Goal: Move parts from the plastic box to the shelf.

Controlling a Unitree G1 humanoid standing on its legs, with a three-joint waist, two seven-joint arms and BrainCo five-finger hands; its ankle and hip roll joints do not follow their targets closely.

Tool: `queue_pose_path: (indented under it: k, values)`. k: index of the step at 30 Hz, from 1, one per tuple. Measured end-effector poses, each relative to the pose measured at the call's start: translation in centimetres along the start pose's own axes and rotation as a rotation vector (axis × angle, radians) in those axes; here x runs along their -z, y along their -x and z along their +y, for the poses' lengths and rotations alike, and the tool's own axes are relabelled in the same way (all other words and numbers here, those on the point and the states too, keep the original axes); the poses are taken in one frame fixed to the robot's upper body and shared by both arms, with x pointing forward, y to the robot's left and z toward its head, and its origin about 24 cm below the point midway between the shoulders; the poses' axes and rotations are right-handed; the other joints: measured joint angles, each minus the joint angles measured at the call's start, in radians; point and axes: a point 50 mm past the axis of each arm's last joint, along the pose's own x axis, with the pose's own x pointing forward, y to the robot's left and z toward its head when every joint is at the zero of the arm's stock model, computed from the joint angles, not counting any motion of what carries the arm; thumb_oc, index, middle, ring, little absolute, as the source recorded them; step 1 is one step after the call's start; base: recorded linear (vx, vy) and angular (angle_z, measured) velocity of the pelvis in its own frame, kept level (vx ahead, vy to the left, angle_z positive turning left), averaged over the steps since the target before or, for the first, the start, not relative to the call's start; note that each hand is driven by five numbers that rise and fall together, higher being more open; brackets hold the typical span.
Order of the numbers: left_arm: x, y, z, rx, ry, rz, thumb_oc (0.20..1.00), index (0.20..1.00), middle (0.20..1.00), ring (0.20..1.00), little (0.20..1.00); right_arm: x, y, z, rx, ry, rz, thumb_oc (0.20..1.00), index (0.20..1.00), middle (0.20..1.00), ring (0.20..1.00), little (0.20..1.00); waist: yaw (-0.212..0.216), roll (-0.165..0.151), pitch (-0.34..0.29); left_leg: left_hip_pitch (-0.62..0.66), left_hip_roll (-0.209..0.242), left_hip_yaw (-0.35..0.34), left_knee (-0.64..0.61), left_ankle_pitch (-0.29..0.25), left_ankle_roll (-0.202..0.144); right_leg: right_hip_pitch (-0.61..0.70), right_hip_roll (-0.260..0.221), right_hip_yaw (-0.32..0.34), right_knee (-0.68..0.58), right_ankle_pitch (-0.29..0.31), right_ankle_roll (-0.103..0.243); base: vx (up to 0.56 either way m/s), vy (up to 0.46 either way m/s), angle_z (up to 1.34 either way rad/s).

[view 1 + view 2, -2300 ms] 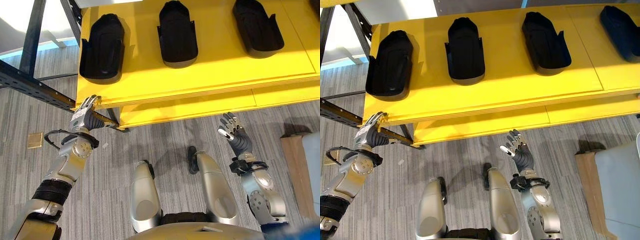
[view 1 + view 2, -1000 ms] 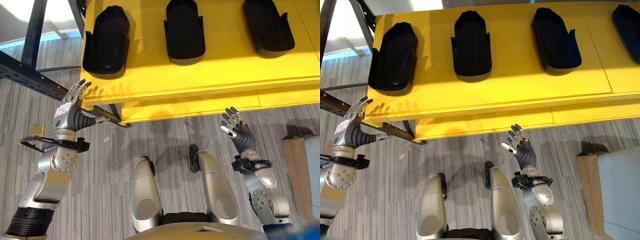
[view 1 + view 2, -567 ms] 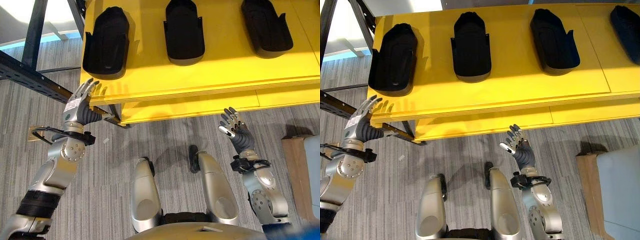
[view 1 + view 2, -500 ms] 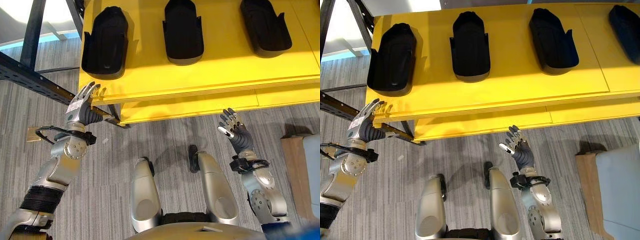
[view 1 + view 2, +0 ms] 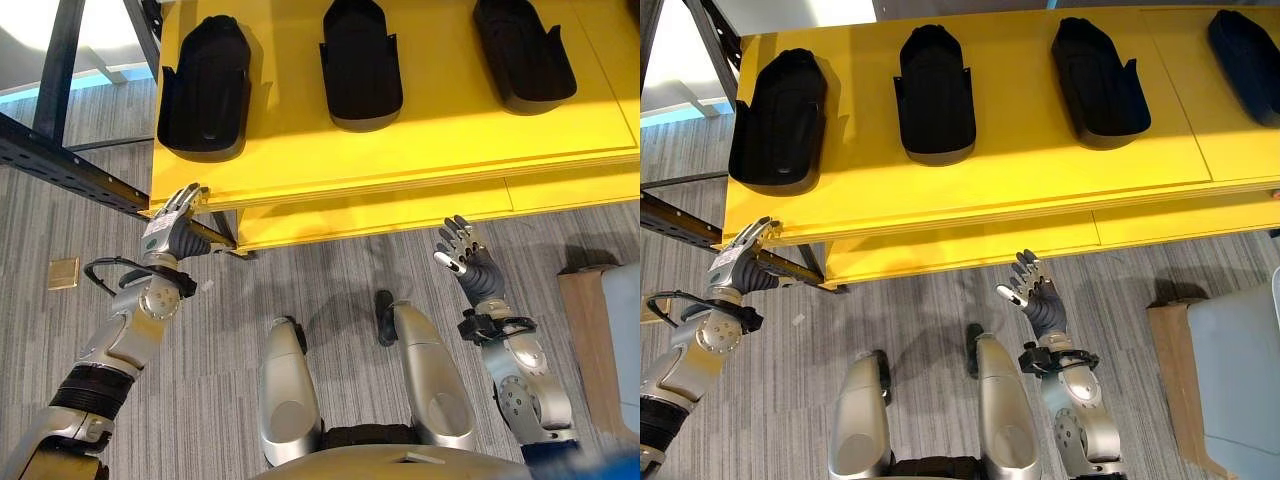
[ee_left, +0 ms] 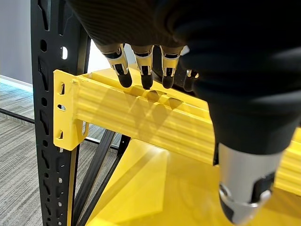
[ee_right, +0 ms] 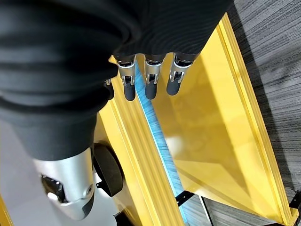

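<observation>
Three black moulded parts (image 5: 205, 90) (image 5: 360, 60) (image 5: 522, 55) lie in a row on the yellow shelf (image 5: 440, 140); a further one (image 5: 1245, 50) shows at the far right in the right eye view. My left hand (image 5: 172, 232) is at the shelf's front left corner, fingers straight and empty. In the left wrist view its fingers (image 6: 143, 70) point at the shelf's yellow front edge (image 6: 141, 117). My right hand (image 5: 468, 265) hangs open and empty over the floor, below the shelf's front edge. A pale plastic box (image 5: 1240, 370) stands at the right edge.
A black perforated rack beam (image 5: 60, 165) runs out to the left of the shelf, and its upright (image 6: 51, 117) stands by the corner. A lower yellow shelf (image 5: 400, 215) sits under the top one. A brown board (image 5: 1170, 380) leans by the box. A small tan plate (image 5: 62, 273) lies on the carpet.
My left hand has barely moved and is still at the shelf corner. The right hand has barely moved.
</observation>
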Motion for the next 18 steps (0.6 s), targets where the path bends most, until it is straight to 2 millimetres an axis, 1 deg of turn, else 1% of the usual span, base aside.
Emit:
queue_pose_path:
  k: [2, 6, 14, 18]
  values:
    - [-0.3, -0.6, 0.1, -0.006, -0.003, -0.004, 1.0, 1.0, 1.0, 1.0, 1.0, 0.4, 0.0, -0.2, 0.009, -0.001, 0.018, 1.0, 1.0, 1.0, 1.0, 1.0, 0.001, -0.001, 0.0, 0.001, 0.0, 0.002, 0.0, 0.0, 0.001, 0.0, -0.001, 0.001, 0.0, 0.001, 0.002, 0.0, 0.001, -0.02]
    - [-0.5, -0.8, 0.2, -0.01, -0.001, -0.013, 1.0, 1.0, 1.0, 1.0, 1.0, 0.5, 0.0, -0.2, 0.01, -0.002, 0.02, 1.0, 1.0, 1.0, 1.0, 1.0, -0.003, -0.001, 0.0, 0.002, 0.0, 0.002, 0.0, 0.0, 0.002, -0.001, -0.001, 0.001, 0.0, 0.003, 0.005, 0.0, 0.0, 0.0]
    - [-1.7, -1.8, 1.1, -0.045, 0.007, -0.05, 1.0, 1.0, 1.0, 1.0, 1.0, 0.5, 0.0, -0.2, 0.008, -0.003, 0.02, 1.0, 1.0, 1.0, 1.0, 1.0, -0.002, -0.001, 0.0, 0.003, 0.0, 0.004, 0.0, 0.0, 0.0, 0.001, -0.002, 0.002, 0.001, 0.003, 0.005, 0.0, 0.0, 0.0]
    - [-1.9, -2.0, 1.3, -0.055, 0.009, -0.057, 1.0, 1.0, 1.0, 1.0, 1.0, 0.6, 0.0, -0.2, 0.01, -0.003, 0.025, 1.0, 1.0, 1.0, 1.0, 1.0, -0.004, -0.003, 0.0, 0.005, 0.0, 0.005, 0.004, 0.0, 0.001, 0.003, -0.002, 0.002, 0.003, 0.003, 0.004, 0.0, 0.0, 0.0]
